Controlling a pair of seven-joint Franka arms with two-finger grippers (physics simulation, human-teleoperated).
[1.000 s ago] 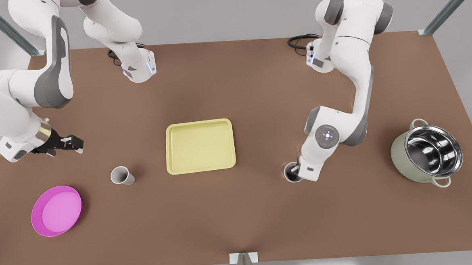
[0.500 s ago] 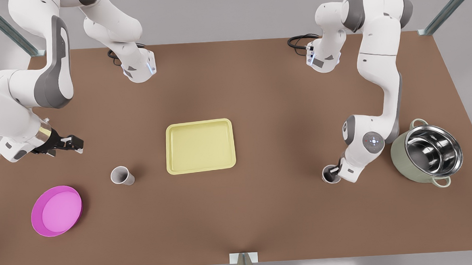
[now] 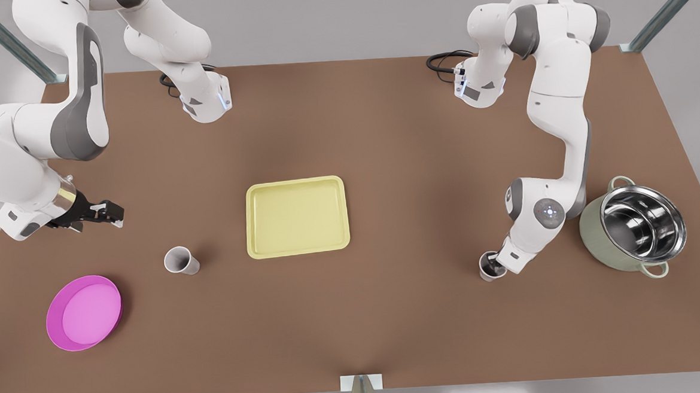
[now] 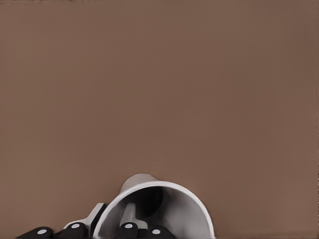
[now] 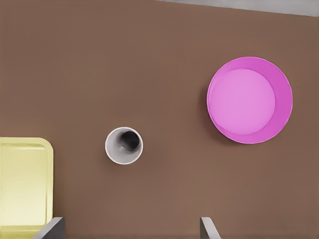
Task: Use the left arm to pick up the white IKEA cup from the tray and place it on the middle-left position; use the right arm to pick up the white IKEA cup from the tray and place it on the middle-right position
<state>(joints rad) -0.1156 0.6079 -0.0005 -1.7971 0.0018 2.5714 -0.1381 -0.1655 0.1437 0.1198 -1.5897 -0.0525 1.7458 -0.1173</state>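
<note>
On the front view's right, the left gripper (image 3: 496, 265) pinches the wall of a white cup (image 3: 487, 269), one finger inside the rim. It holds the cup low at the brown table (image 3: 383, 147), near a steel pot (image 3: 636, 226); I cannot tell if it touches down. On the front view's left, the right gripper (image 3: 111, 212) hovers with fingers spread. A second cup (image 3: 179, 260) stands upright between the yellow tray (image 3: 297, 216) and a pink plate (image 3: 83, 312).
</note>
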